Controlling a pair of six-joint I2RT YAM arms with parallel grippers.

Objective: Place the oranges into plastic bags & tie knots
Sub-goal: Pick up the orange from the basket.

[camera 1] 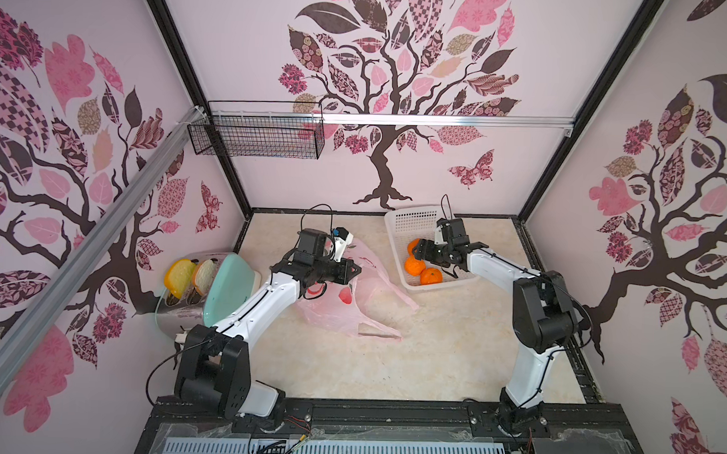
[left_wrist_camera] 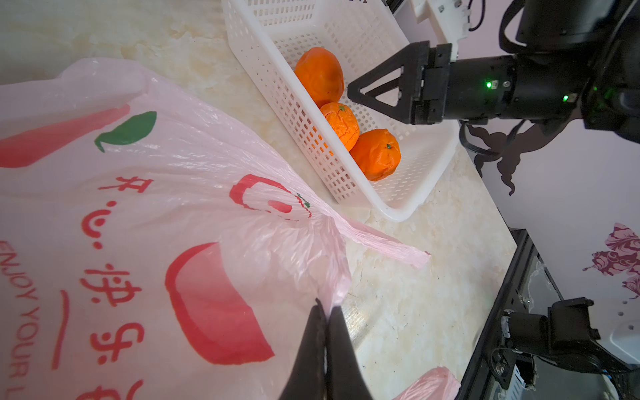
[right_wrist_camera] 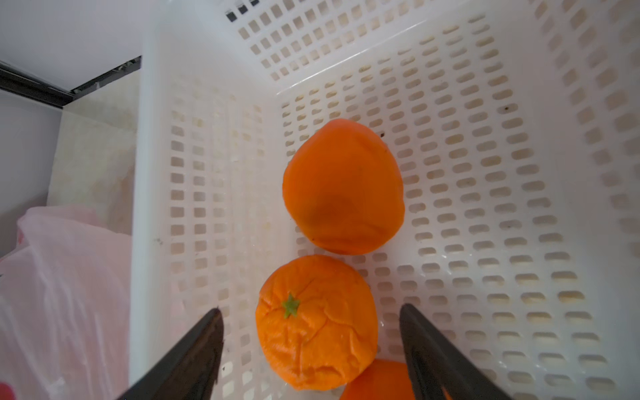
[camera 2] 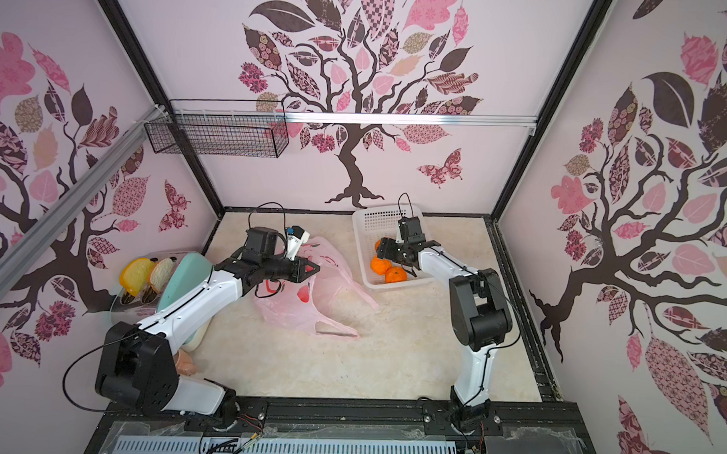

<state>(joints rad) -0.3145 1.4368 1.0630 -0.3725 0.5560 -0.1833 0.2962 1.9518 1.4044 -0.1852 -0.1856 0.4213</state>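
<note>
L jaws pinch bag (left_wrist_camera: pixel 207 156); orange (right_wrist_camera: pixel 316 322) btwn R jaws.

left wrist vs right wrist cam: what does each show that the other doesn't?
Left wrist only: the left gripper, shut on the plastic bag at its edge, the bag's red print, and all three oranges whole.
Right wrist only: that the right gripper's jaws are open either side of the middle orange, with its green stem facing up; the last orange is cut off by the frame edge.
Both: the white basket, oranges inside it, and part of the pink bag beside it.
</note>
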